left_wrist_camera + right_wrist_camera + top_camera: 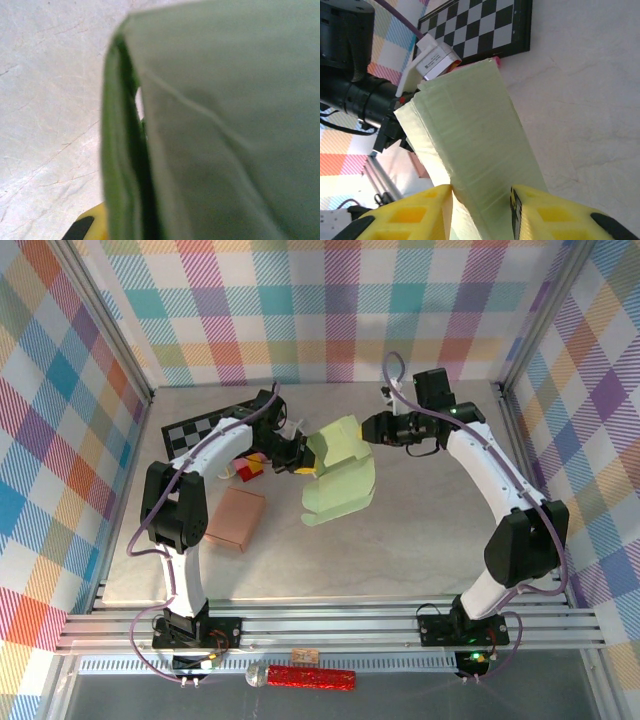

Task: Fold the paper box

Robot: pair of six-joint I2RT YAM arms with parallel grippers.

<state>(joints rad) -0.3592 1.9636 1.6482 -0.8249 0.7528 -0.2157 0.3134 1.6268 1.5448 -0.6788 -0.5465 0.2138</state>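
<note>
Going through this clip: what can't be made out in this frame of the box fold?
Left wrist view: paper box too close and blurred; its folds and how the left gripper holds it are unreadable.
Right wrist view: right gripper straddles the box, fingers cut off by the bottom edge; whether they pinch it cannot be told.
Top view: red and yellow blocks half hidden by the left arm.

Clad in white shells between black joints, left arm (215,447) and right arm (490,475) alike. Trailed by purple cables (385,370) from wrist to base. Bolted on black blocks (205,628) to the slotted rail (330,625), with a green light (476,655) just below it. Tipped with yellow fingers (410,217), square-recessed, black-edged.
</note>
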